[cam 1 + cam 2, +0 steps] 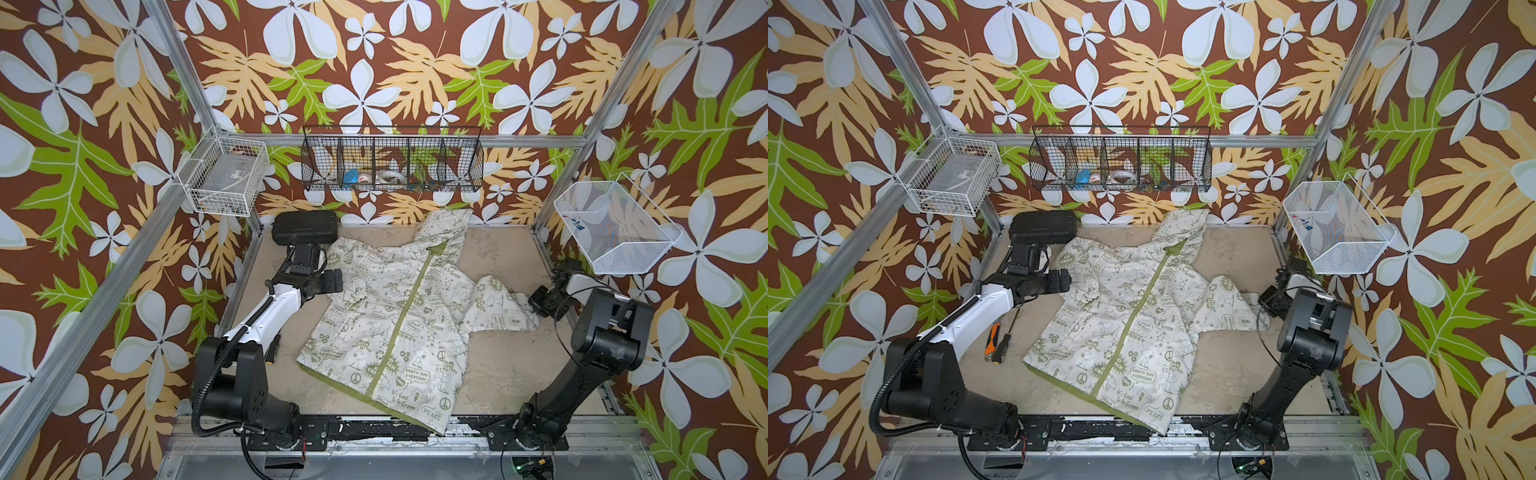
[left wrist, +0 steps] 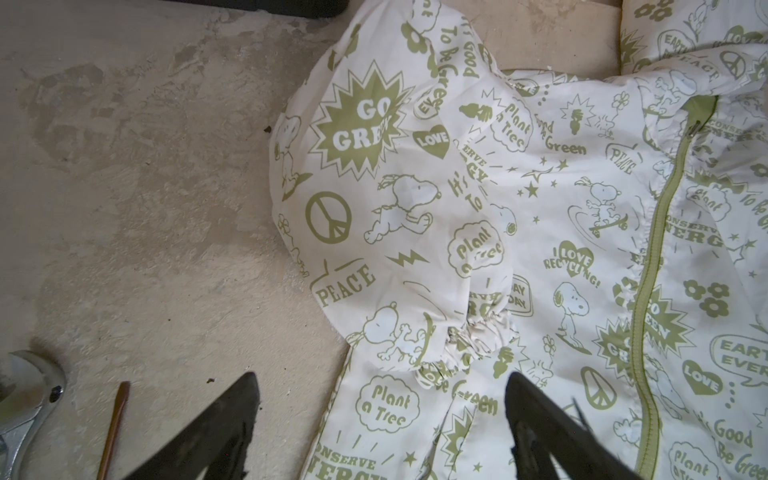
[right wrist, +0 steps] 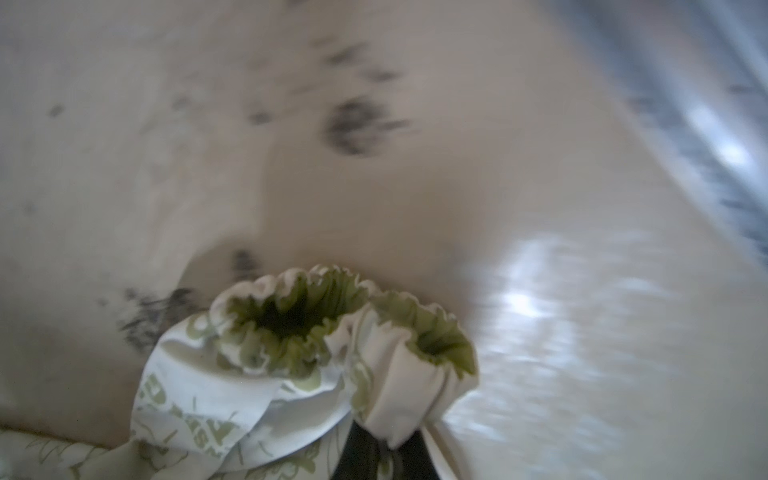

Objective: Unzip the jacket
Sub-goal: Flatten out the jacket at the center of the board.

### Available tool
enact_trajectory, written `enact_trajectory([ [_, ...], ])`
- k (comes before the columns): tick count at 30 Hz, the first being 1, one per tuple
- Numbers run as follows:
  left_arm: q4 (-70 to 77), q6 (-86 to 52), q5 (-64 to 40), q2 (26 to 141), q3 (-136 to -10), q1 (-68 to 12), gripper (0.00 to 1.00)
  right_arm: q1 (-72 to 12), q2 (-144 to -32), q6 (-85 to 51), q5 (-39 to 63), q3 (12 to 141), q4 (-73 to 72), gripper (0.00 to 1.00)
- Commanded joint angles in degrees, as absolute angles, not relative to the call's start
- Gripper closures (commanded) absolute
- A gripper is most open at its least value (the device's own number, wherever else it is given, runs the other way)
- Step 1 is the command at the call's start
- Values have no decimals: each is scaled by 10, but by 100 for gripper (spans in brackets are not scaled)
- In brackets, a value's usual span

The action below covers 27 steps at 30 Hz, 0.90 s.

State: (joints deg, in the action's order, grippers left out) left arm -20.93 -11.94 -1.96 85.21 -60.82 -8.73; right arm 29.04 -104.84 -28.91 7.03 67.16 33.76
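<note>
The jacket (image 1: 386, 316) lies flat on the desk (image 1: 498, 365), zipper (image 1: 405, 316) closed, hood (image 1: 444, 226) far. The left fingers (image 2: 216, 428) hang spread wide by its left cuff (image 2: 478, 332), holding nothing. The right fingers (image 3: 359, 451) are clamped on the right cuff (image 3: 386, 365) near the desk's right edge.

Floral wallpaper (image 1: 374, 62), wire baskets (image 1: 461, 166), scuffed beige tabletop (image 1: 511, 257)

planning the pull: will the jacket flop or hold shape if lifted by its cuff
Probably floppy: the jacket lies wrinkled, its cuff bunched in the right gripper, jaws shut. Likely light; the fabric looks thin.
</note>
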Motion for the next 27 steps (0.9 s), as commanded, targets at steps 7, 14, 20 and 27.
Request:
enact_trajectory([
  [7, -205, -138, -14, 864, -625, -87, 5, 446, -929, -340, 38, 622, 388, 42],
  [14, -206, -154, -5, 860, -635, -87, 0, 431, -835, -371, 10, 584, 450, 30],
  [20, -213, -153, -39, 855, -629, -87, 3, 208, -766, -365, 75, 562, 366, 36],
  [27, -256, -206, 14, 896, -667, -141, 13, 25, -804, -338, 188, 594, 315, 30],
])
